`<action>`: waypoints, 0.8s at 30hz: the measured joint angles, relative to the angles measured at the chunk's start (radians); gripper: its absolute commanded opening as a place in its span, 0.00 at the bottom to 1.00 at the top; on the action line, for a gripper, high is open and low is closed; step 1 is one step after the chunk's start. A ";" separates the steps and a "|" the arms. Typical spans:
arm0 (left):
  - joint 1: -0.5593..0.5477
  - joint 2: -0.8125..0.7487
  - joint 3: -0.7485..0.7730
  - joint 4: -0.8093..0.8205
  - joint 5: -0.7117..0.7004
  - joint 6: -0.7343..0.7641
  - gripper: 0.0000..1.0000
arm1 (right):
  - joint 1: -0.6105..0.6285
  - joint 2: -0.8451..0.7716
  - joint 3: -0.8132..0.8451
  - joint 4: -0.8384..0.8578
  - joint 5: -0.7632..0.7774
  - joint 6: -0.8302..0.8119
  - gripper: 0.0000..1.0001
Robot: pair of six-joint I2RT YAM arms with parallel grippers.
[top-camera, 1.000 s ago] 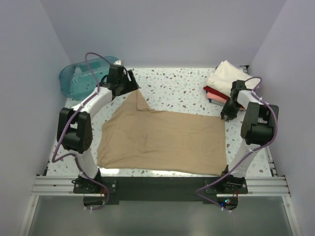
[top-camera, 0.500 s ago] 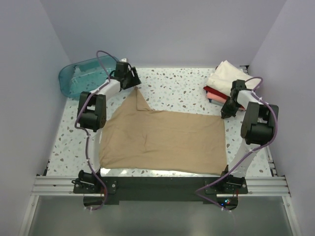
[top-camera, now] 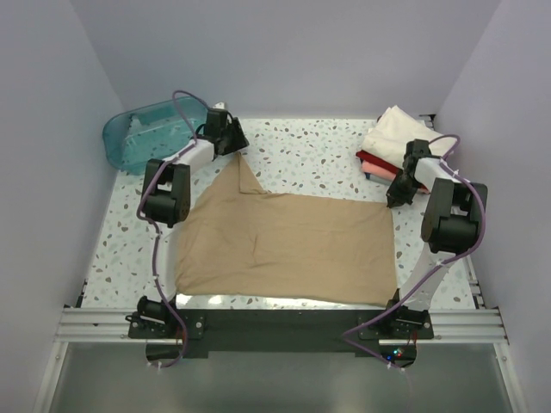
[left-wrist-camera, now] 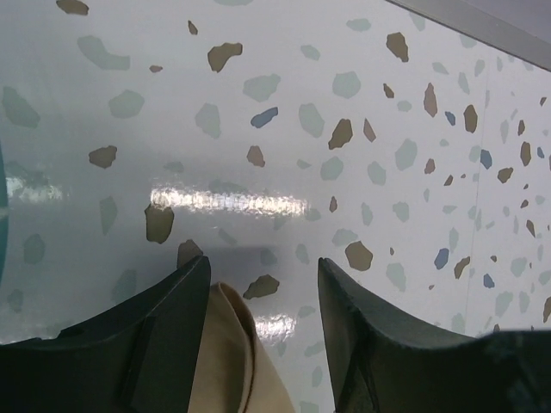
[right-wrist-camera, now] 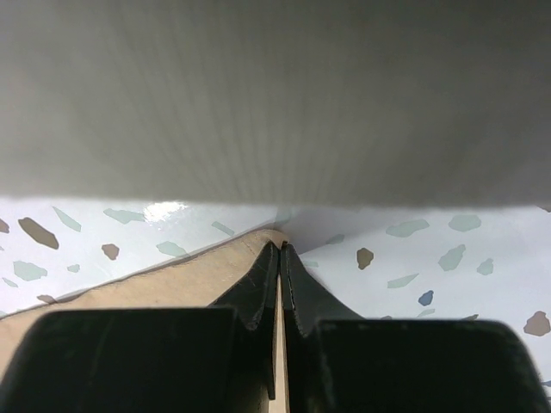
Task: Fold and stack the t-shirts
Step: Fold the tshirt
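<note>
Speckled tbl (top-camera: pixel 303 153) w/ tan tee (top-camera: pixel 293 245), folded stack (top-camera: pixel 394 138), teal tub (top-camera: pixel 139 142).

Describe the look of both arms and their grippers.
The left arm and right arm match: white tubular links between chunky black joint housings, each trailed by a looping purple cable. The left gripper and right gripper are matte black, each with two fingers tapering to narrow tips. No markings are visible.

Nothing for you to read in any view: no legible lettering, label or number on tan t-shirt (top-camera: pixel 284 245), folded stack (top-camera: pixel 392 138), tub (top-camera: pixel 120 146).
</note>
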 measured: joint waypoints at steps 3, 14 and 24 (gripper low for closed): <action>-0.007 -0.015 -0.030 -0.010 -0.005 -0.001 0.58 | 0.000 0.000 0.001 -0.001 -0.003 0.000 0.00; -0.016 -0.056 -0.093 -0.025 -0.060 -0.003 0.50 | 0.000 0.021 0.029 -0.022 -0.024 0.004 0.00; -0.018 -0.040 -0.051 -0.092 -0.101 -0.001 0.28 | -0.001 0.021 0.029 -0.021 -0.027 0.003 0.00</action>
